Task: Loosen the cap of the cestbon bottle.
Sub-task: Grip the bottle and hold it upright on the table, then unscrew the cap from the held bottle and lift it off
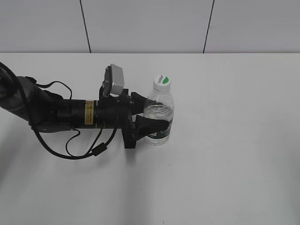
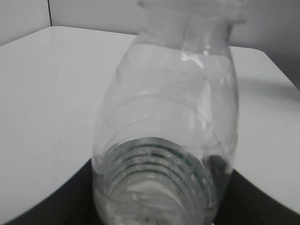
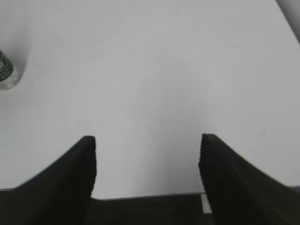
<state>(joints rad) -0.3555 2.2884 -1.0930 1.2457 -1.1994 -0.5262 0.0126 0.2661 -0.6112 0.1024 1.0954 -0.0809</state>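
Your left arm (image 1: 70,112): matte black, cabled, grey camera on top.
You see a thick black tube with a yellow label (image 1: 88,113) banding it near the wrist, loose black cables (image 1: 77,152) looping under it, and a grey boxy camera (image 1: 115,80) above a round black flange. Your right gripper (image 3: 147,168) shows two dark fingers (image 3: 77,173) with ribbed inner edges.

The scene is lit evenly and brightly from above. Soft shadows are cast beneath the left arm (image 1: 70,115). The cestbon bottle (image 2: 166,136) is rendered blurred at close range.
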